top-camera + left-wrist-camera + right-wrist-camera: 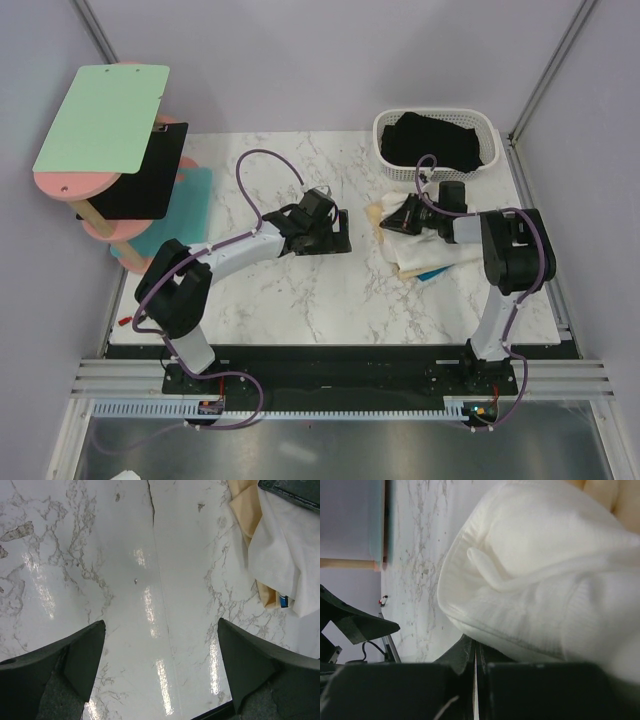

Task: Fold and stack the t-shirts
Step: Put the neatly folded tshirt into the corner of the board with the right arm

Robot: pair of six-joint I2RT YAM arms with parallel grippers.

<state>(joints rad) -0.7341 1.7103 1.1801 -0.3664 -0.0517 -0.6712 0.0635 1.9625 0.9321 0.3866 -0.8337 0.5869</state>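
Fingers first: the left fingers [161, 622] are spread wide over the bare desk [300, 295], near the middle. The right fingers [475, 645] are pressed tight together at the edge of the white shirt [440, 258]; I cannot tell if any cloth is pinched between them. The white shirt lies bunched up on the right side of the desk, its long side slanting from near right to far left. The tan shirt [382, 214] peeks out from under it at the far left end. Farther back, a white basket [437, 112] holds the black shirt [440, 142]. At the far left is a stand [100, 115] with green, pink and black boards.
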